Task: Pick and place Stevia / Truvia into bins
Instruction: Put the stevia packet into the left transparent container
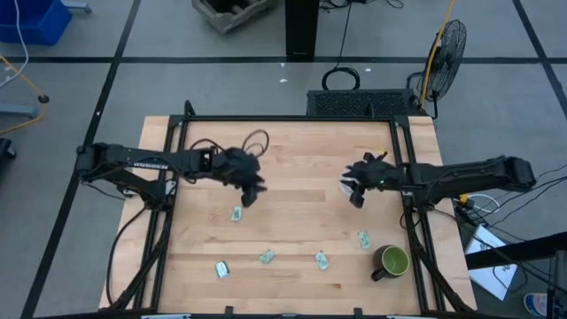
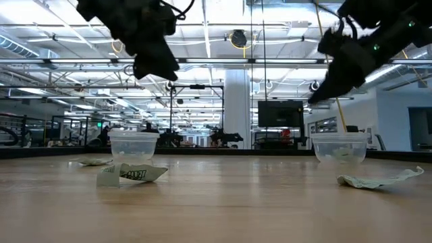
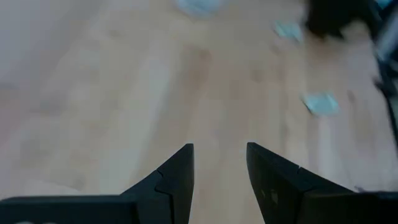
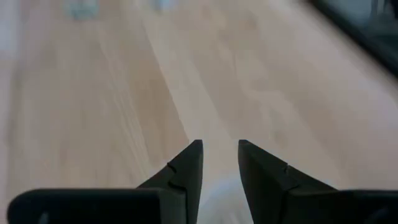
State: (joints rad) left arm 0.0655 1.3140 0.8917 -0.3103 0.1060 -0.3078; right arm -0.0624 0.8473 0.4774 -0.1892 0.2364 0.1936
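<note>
Several pale green and white sachets lie flat on the wooden table: one (image 1: 237, 213) just near-side of my left gripper, others along the near part (image 1: 221, 269) (image 1: 267, 257) (image 1: 322, 260) (image 1: 363, 239). Two clear cups stand on the table, the left cup (image 2: 133, 145) and the right cup (image 2: 339, 147), which has pale contents. My left gripper (image 1: 252, 190) (image 3: 219, 168) hangs open and empty above the left cup. My right gripper (image 1: 354, 195) (image 4: 220, 165) is open and empty over the right cup (image 4: 222, 196).
A dark green handled mug (image 1: 390, 261) stands at the table's near right corner, beside the rightmost sachet. Black frame rails (image 1: 168, 221) run along the table's left and right sides. Bare wood (image 1: 301, 199) lies between the two grippers.
</note>
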